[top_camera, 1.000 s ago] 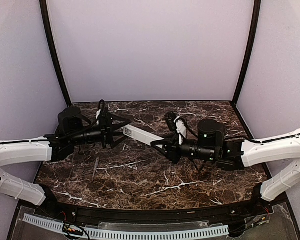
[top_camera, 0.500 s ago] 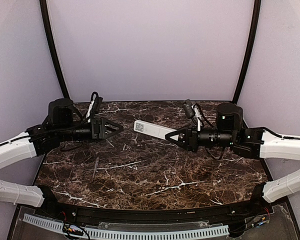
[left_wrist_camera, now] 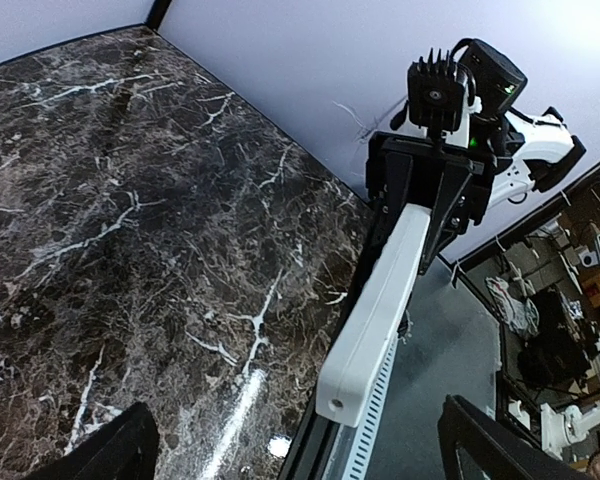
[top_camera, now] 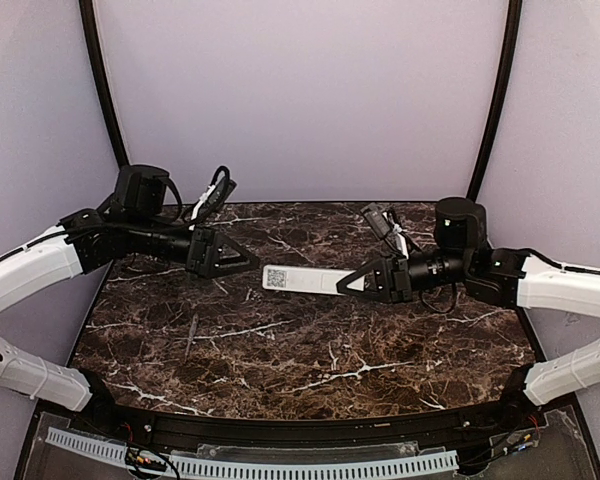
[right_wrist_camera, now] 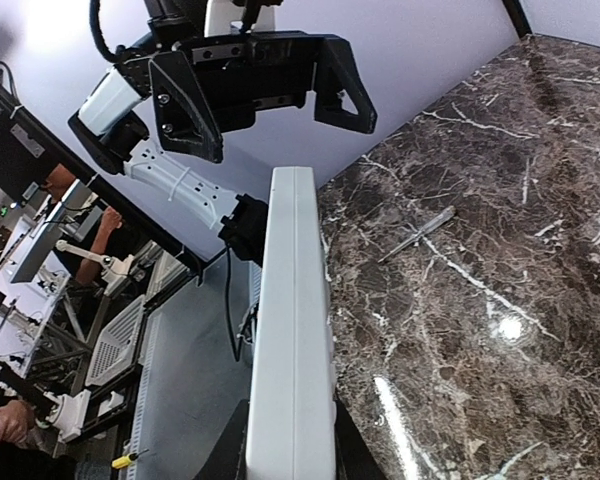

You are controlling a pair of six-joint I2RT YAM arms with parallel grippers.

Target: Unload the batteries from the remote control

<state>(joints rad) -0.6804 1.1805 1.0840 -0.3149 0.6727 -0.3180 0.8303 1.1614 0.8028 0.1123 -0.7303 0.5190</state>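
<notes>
The remote control (top_camera: 302, 280) is off the counter (top_camera: 310, 360). It is held level in the air a little toward 12 o'clock from the counter's middle, with its long axis running from 3 to 9 o'clock. The right claw (top_camera: 352, 282) is clamped on the 3 o'clock end, so most of the handset's length juts free. That looks deliberate, since it offers the rest of the body to the other arm while one end is held firm.

The left claw (top_camera: 248, 262) hangs just off the free end, at about 10 o'clock from it. It is not touching the remote. The right wrist view shows its fingers (right_wrist_camera: 185, 105) spread wide and facing the handset end-on, which I read as lining up to work on the battery recess.

A square printed label sits near the free end on the upward face, so that face is probably the back. From these views I cannot tell whether a cover is over the recess. No batteries are visible anywhere, so they are presumably inside the handset and the unloading is not yet done.

A thin grey stick (top_camera: 191, 336) lies on the counter toward 8 o'clock, well apart from both claws.

The gap between the open fingers and the handset's end is small, so a misjudged approach could knock the remote askew in the right claw's hold.
</notes>
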